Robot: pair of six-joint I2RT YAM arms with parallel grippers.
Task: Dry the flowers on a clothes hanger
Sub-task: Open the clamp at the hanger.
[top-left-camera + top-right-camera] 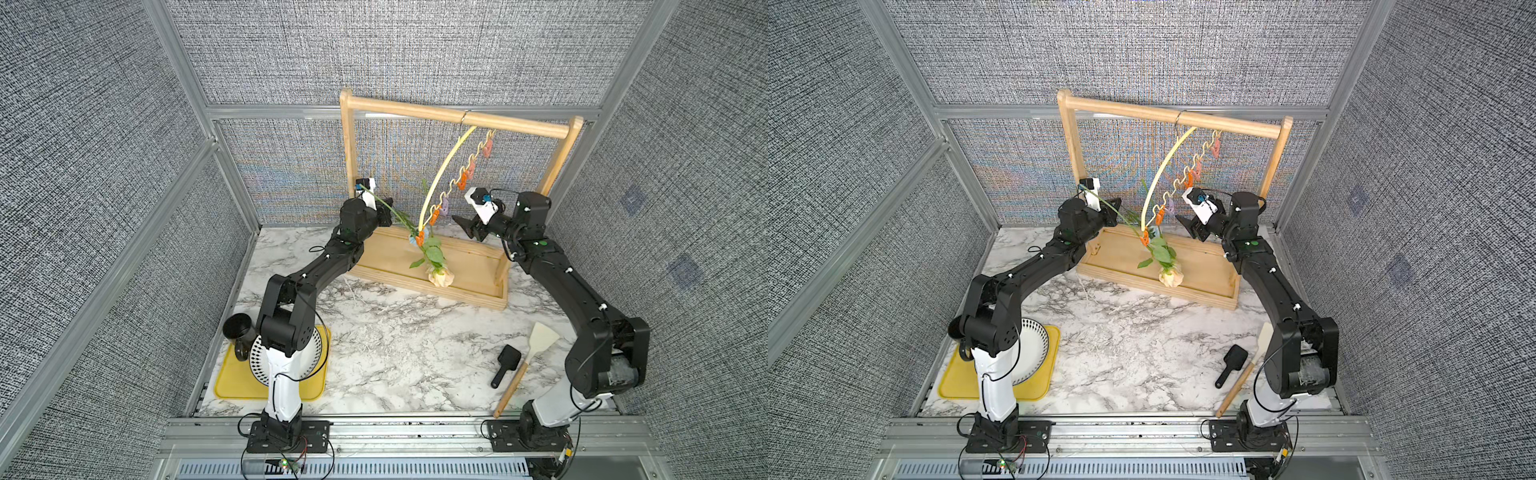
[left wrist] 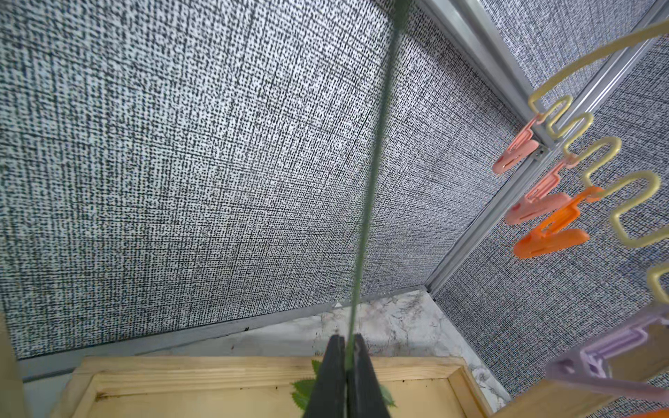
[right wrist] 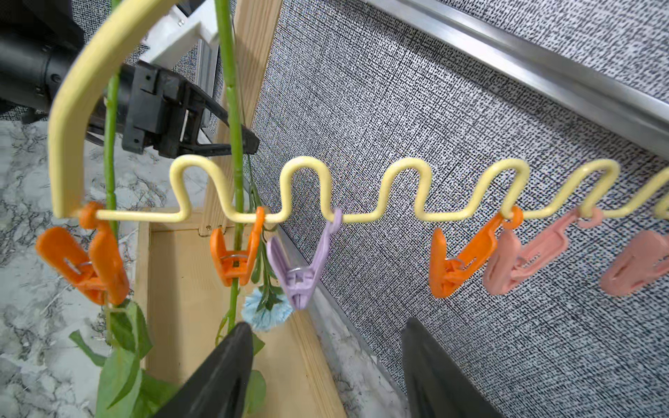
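Where the rack (image 1: 457,118) stands at the back of the counter (image 1: 395,332), the hanger (image 1: 441,176) hangs tilted from the top bar by its hook, between the two hands.

Left hand (image 2: 347,342): pressed together, pinching a thin green stem (image 2: 365,224). One end of the stem sticks out behind the hand, past the wrist camera. The other end leads ahead and down to the blue bloom (image 3: 266,313), which hangs head down just beyond the fingertips, near the hanger's low end.

Right hand (image 3: 325,324): spread, with nothing between the fingers (image 3: 224,372). It points at the hanger's wavy bar, with the purple clip (image 3: 302,275) just ahead of it and apart.

Rose (image 1: 440,276): pale, head down, ahead of and below the left hand, over the rack's base. Its leafy stem sits in the end orange clip (image 3: 85,260).

Second thick stem (image 3: 231,108): crosses in front of the left fingertips and runs down through the next orange clip (image 3: 235,260). Its bloom cannot be made out.

Other clips: one orange (image 3: 459,264) and pink ones (image 3: 521,260), empty, further along the bar past the right hand.

Tray (image 1: 232,382), plate (image 1: 316,345), cup (image 1: 237,328), spatula (image 1: 536,345), scoop (image 1: 505,365): on the counter, well behind both hands.
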